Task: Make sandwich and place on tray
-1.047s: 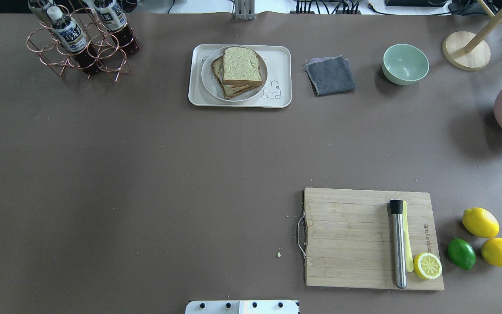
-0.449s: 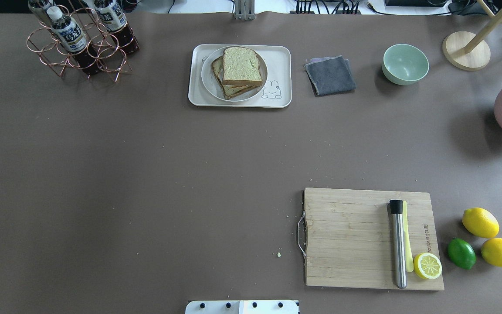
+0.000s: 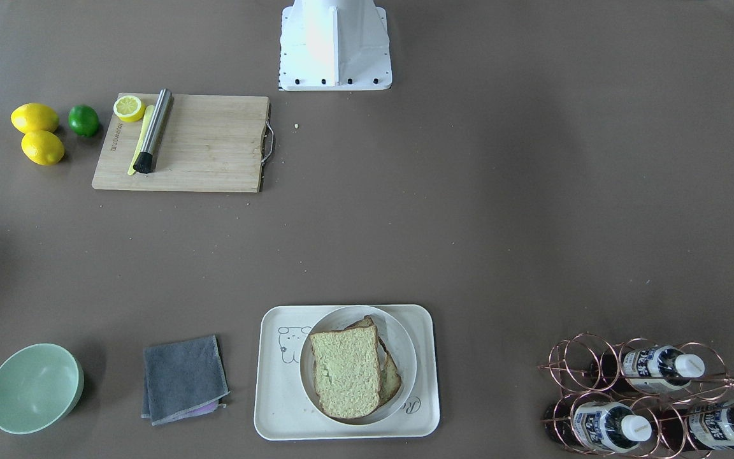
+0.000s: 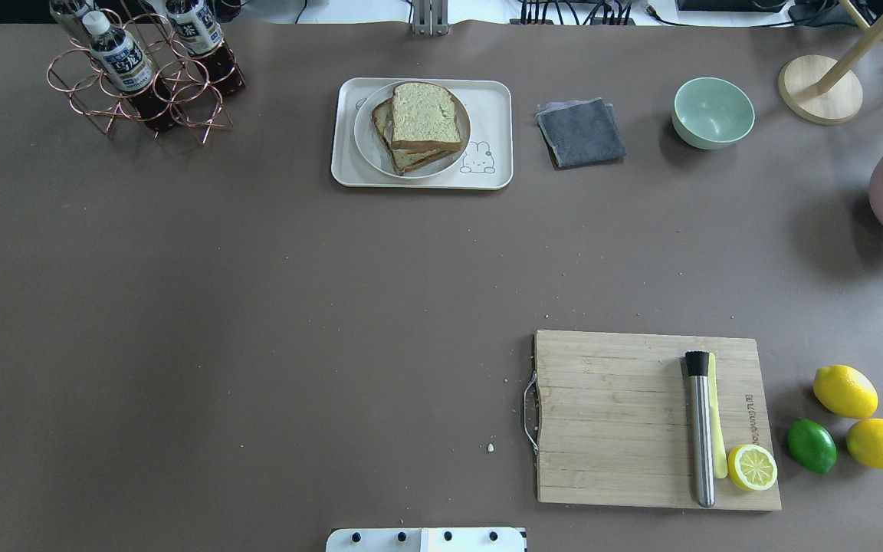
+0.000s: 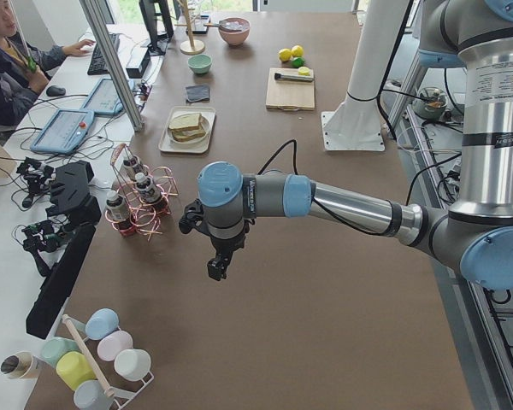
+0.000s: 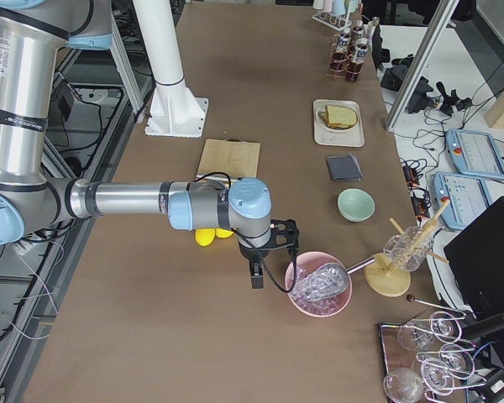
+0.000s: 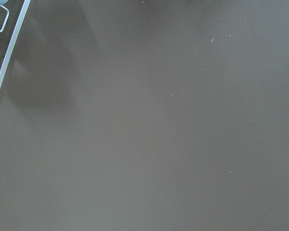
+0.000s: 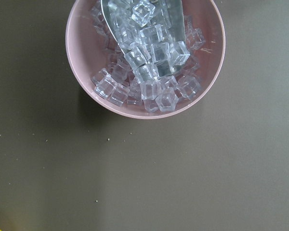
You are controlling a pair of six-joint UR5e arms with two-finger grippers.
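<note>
The sandwich [image 4: 425,116] of two brown-crusted bread slices lies on a round white plate [image 4: 365,142], which sits on the cream tray [image 4: 497,115] at the table's far middle. The egg is hidden between the slices. In the front-facing view the sandwich [image 3: 345,373] and tray [image 3: 278,414] are at the bottom middle. My left gripper [image 5: 218,265] hangs over bare table far to the left, near the bottle rack. My right gripper [image 6: 256,275] hangs beside the pink ice bowl. Both show only in side views, so I cannot tell whether they are open or shut.
A wooden cutting board [image 4: 610,418] carries a steel muddler [image 4: 700,429] and a lemon half [image 4: 752,467]. Lemons [image 4: 845,391] and a lime [image 4: 811,445] lie to its right. A grey cloth [image 4: 581,132], green bowl [image 4: 712,112], copper bottle rack [image 4: 142,77] and pink ice bowl [image 8: 144,57] stand along the far edge.
</note>
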